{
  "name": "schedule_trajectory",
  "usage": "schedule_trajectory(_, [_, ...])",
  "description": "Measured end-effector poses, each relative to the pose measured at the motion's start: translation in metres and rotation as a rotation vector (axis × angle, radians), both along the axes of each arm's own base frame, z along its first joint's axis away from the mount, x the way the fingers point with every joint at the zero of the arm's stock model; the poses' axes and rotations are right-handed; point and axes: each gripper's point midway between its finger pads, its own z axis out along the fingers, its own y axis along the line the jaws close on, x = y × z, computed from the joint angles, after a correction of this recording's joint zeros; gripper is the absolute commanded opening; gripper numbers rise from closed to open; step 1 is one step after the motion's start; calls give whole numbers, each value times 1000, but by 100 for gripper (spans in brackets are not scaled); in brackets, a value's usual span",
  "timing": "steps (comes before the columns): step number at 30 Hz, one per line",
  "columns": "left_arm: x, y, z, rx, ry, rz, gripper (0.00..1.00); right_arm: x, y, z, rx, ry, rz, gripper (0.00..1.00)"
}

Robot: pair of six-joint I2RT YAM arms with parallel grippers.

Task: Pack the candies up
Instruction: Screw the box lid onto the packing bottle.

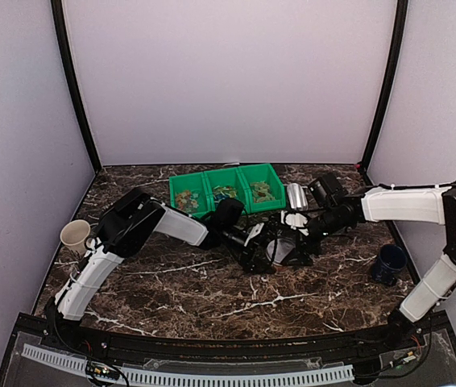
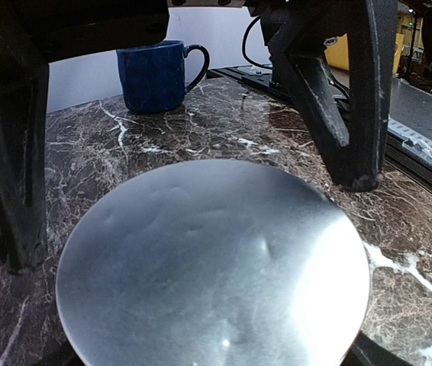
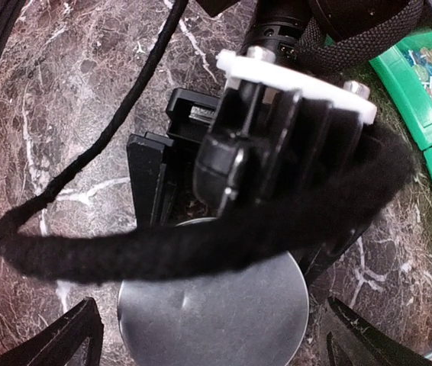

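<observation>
Three compartments of green bin (image 1: 212,172) holding candies (image 1: 226,193), blue mug (image 1: 390,264), cream cup (image 1: 75,235)

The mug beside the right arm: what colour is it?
The mug is dark blue, shown best in the left wrist view.

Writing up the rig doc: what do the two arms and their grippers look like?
The left arm and right arm have white link shells with black joint housings. The left gripper and right gripper have black tapering fingers. A black braided-sleeve cable loops past a white screwed plate on the left gripper's mount. No markings visible.
</observation>
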Motion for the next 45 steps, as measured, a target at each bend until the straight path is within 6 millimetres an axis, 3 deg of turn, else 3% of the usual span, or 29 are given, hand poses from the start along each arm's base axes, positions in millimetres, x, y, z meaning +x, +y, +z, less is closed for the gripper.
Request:
schedule_trajectory(14, [-1, 0, 0, -2, 1, -4, 84, 2, 9, -8, 24, 54, 21, 100])
schedule_trajectory(24, [-1, 0, 0, -2, 1, -4, 84, 5, 11, -5, 27, 61, 20, 90])
schedule_trajectory(45, [0, 0, 1, -4, 0, 1, 84, 3, 12, -7, 27, 90, -6, 87])
